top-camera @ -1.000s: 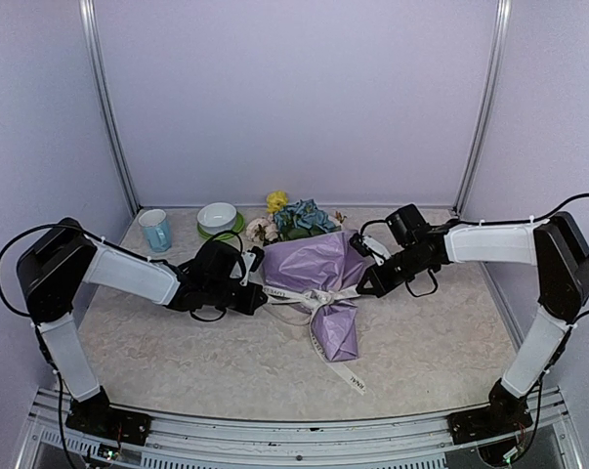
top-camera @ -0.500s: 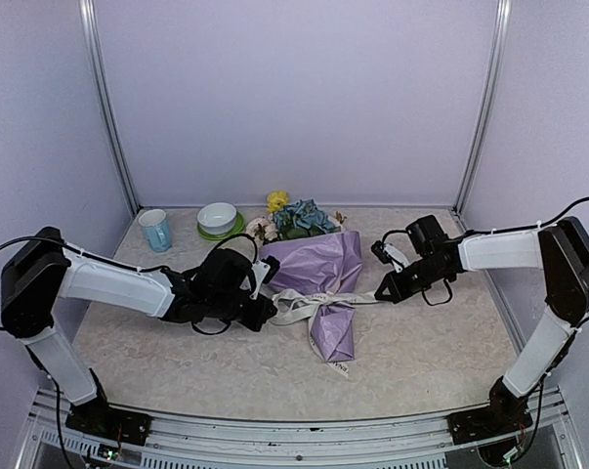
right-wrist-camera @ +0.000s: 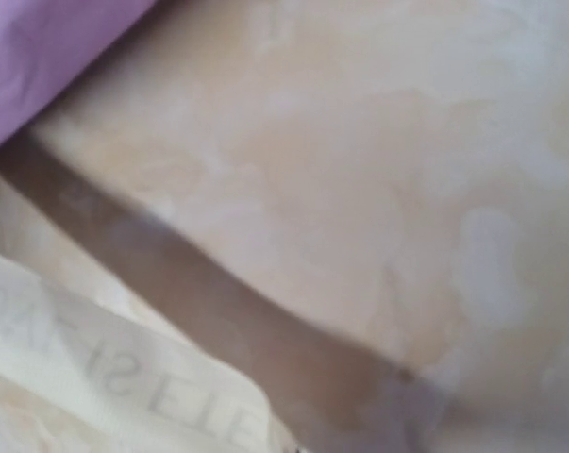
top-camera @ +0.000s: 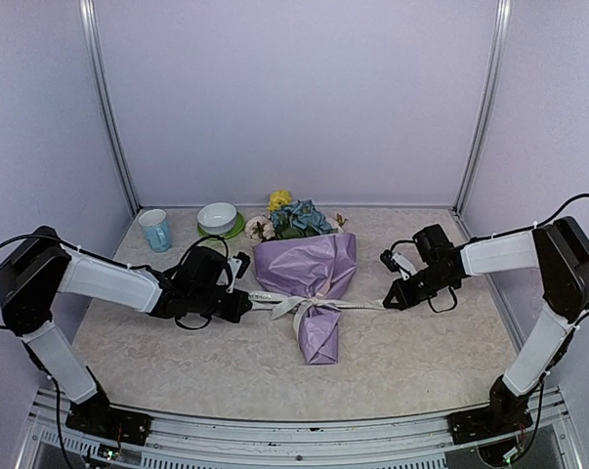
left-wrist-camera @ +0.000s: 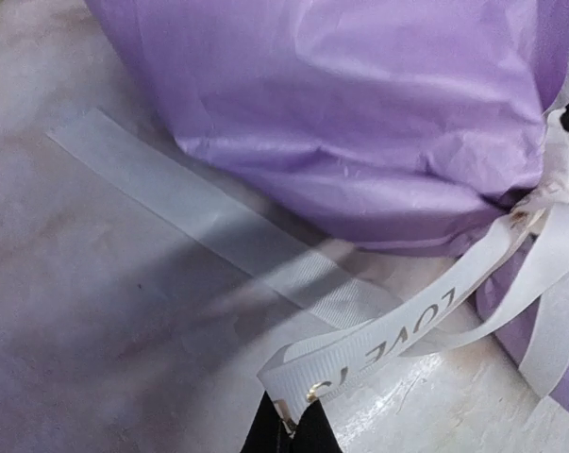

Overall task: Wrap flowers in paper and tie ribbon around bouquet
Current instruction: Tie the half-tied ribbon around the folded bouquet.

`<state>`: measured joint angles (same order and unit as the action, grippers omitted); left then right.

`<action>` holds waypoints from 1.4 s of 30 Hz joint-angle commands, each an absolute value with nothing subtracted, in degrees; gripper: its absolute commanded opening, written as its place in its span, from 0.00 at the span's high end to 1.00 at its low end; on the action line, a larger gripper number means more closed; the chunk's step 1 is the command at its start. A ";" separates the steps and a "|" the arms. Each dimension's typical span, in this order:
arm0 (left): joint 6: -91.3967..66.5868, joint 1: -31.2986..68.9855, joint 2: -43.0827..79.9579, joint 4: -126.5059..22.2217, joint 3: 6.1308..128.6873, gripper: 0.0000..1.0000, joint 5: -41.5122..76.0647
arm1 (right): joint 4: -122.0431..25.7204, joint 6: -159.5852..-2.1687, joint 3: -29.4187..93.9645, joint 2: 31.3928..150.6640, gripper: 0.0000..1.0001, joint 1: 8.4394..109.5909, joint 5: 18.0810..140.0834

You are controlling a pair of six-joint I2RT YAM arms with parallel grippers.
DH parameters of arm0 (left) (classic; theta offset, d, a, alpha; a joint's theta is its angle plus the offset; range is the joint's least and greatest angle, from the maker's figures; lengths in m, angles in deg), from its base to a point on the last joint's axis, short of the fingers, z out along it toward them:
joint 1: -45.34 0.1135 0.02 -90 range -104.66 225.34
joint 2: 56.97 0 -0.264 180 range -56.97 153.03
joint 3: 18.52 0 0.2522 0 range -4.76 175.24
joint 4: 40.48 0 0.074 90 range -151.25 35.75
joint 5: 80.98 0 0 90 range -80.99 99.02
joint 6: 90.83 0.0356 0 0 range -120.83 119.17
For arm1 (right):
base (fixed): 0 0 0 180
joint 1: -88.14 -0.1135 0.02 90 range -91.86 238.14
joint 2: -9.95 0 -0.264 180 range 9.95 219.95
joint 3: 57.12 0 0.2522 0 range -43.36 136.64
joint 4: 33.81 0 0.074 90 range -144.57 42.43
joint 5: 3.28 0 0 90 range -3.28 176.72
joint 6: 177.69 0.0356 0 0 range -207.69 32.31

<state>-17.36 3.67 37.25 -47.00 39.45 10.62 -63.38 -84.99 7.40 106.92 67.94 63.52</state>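
Now we have the ribbon (top-camera: 357,304) drawn in a near-straight line across the bench (top-camera: 441,362), left to right. Its knot (top-camera: 310,304) sits on the narrow waist of the bouquet (top-camera: 314,269). Our left fingers (left-wrist-camera: 303,439) are pressed together on one tail, the lettered end folding over right at the tips. Our right fingers (top-camera: 391,299) are closed as well, and the other tail runs straight into them. We read that as a pinch, though the right wrist view is too blurred to confirm it. The bouquet's long axis runs away from us, flowers (top-camera: 296,217) at the far end and the paper (top-camera: 318,342) point toward us, so the ribbon crosses it square. Both arms sit about equally far from the knot, so any tightening pull goes outward, each to its own side. The bench is flat and pale. The white bowl (top-camera: 218,215) and blue mug (top-camera: 155,231) stand behind the left arm, well apart from the ribbon line.
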 commanded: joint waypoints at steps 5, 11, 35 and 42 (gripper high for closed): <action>-25.19 6.86 43.44 -44.54 36.42 1.00 10.30 | -64.19 -84.42 6.37 108.76 1.00 69.96 66.31; -24.86 8.05 43.18 -44.22 35.40 1.00 10.17 | -64.69 -83.84 5.22 108.98 1.00 71.96 67.77; -19.78 7.36 35.19 -42.37 33.72 1.00 12.72 | -63.39 -84.10 4.57 109.40 1.00 74.25 63.20; -18.30 5.80 31.39 -44.78 38.19 1.00 11.78 | -64.25 -84.26 6.47 106.75 1.00 74.20 62.31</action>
<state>-19.98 5.57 34.75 -42.87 36.39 13.77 -62.61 -83.72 5.61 108.42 73.12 61.07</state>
